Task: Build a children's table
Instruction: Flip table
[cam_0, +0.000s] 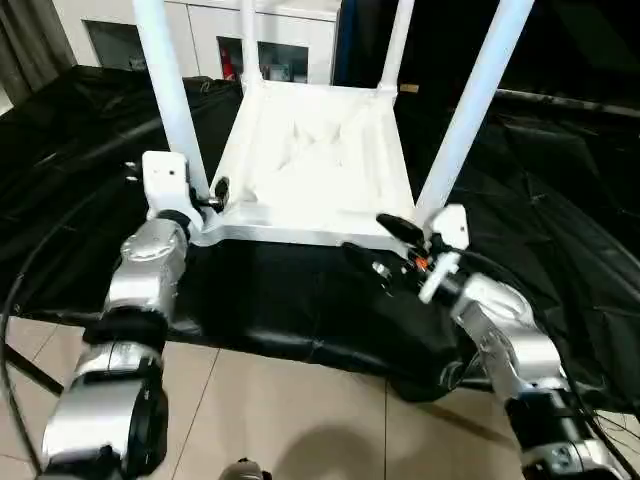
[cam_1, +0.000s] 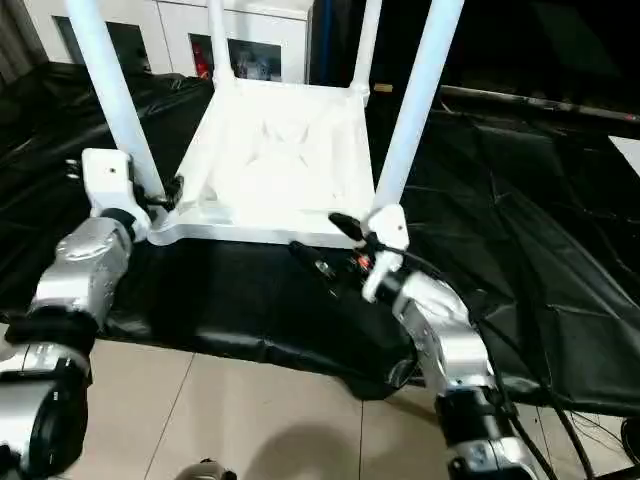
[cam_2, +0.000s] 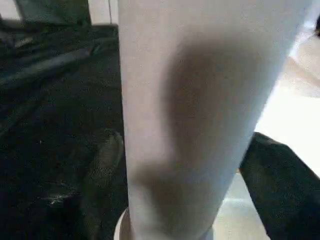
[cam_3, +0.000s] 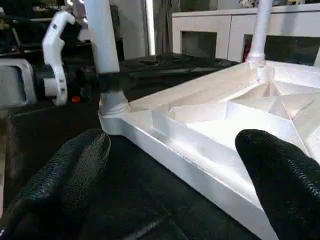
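a: tabletop (cam_0: 320, 165) is lying upside down on the black-draped work table (cam_0: 540, 190), four legs (cam_0: 165, 80) standing up from its corner sockets.

b: left gripper (cam_0: 208, 195) is sitting at the base of the near-left leg, fingers either side; can't tell if they're clamping. right gripper (cam_3: 175, 170) is hanging wide, holding nothing, at the near edge.

a: my guess: it's seating that leg. best pushing straight down, no sideways lean.

b: cloth is looking wrinkled; tiled floor (cam_0: 300, 410) below, white cabinets (cam_0: 260, 40) behind.
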